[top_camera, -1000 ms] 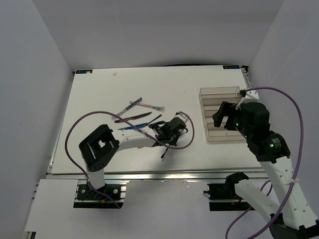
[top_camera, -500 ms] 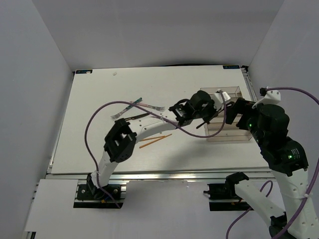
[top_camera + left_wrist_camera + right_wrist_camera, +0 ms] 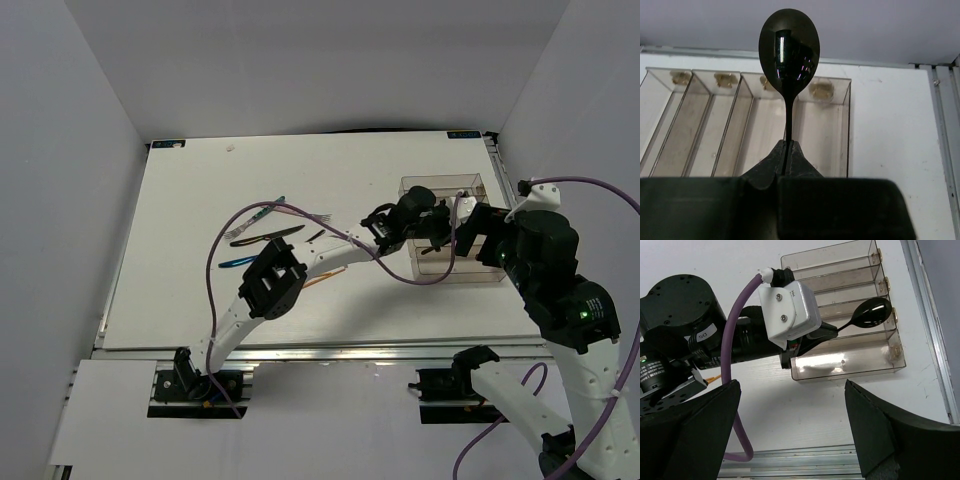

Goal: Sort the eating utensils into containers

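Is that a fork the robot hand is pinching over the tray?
No, the left gripper is shut on a black spoon, whose round bowl sticks out over the clear tray.

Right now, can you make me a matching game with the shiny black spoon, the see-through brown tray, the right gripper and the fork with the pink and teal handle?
Things:
1. shiny black spoon
2. clear brownish plastic tray
3. right gripper
4. fork with the pink and teal handle

States:
A. open, holding nothing
B. lying loose, well left of the tray
C. pinched by the shut left gripper, over the tray
D. sitting on the white table near its right edge

Pairs: 1-C, 2-D, 3-A, 4-B
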`<action>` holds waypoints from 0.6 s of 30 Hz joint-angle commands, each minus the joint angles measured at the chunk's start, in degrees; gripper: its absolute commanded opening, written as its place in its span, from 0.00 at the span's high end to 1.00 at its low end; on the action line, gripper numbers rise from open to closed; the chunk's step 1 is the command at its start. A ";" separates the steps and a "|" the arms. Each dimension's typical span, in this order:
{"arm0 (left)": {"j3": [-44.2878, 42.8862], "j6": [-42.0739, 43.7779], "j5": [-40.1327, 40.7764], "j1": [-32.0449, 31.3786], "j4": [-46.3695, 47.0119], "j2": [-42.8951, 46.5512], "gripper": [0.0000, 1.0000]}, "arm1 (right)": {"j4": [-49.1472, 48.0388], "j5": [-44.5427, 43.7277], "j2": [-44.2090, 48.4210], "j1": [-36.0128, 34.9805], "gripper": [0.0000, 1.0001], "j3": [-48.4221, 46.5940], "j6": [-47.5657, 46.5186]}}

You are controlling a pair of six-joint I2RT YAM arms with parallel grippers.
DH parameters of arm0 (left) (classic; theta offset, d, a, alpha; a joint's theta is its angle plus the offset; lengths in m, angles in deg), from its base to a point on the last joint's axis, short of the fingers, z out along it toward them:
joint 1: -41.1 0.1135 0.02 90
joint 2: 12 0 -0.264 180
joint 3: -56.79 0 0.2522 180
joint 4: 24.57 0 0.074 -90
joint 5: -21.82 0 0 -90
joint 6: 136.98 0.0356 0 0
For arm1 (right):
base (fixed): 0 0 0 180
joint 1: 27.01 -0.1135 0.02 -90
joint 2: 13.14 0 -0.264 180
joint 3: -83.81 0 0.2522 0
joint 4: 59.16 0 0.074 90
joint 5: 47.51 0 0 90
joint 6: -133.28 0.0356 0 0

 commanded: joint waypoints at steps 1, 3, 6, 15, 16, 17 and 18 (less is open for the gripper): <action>-3.19 -2.96 -4.11 -0.33 6.63 0.21 1.00 | -0.58 4.40 -0.01 -0.47 0.11 -1.92 -0.42; -4.24 -3.67 -4.98 -0.33 6.98 -0.93 1.00 | -0.84 4.31 -0.01 -0.47 0.11 -1.65 -0.51; -4.86 -3.67 -5.52 -0.33 6.72 -2.25 1.00 | -0.76 4.40 0.16 -0.47 0.11 -1.21 -0.60; -4.07 0.98 -4.82 -0.33 0.49 -6.04 1.00 | -1.37 4.66 1.57 -0.73 0.11 0.19 -1.04; -3.98 2.03 -4.73 -0.33 -0.04 -6.12 1.00 | -1.55 4.75 1.66 -0.82 0.11 0.28 -1.04; -3.37 2.48 -4.29 -0.33 -0.48 -5.95 1.00 | -1.81 4.92 1.66 -0.91 0.11 0.46 -1.13; -2.93 2.74 -4.37 -0.33 -0.84 -5.95 1.00 | -1.98 5.10 1.66 -0.91 0.11 0.98 -1.21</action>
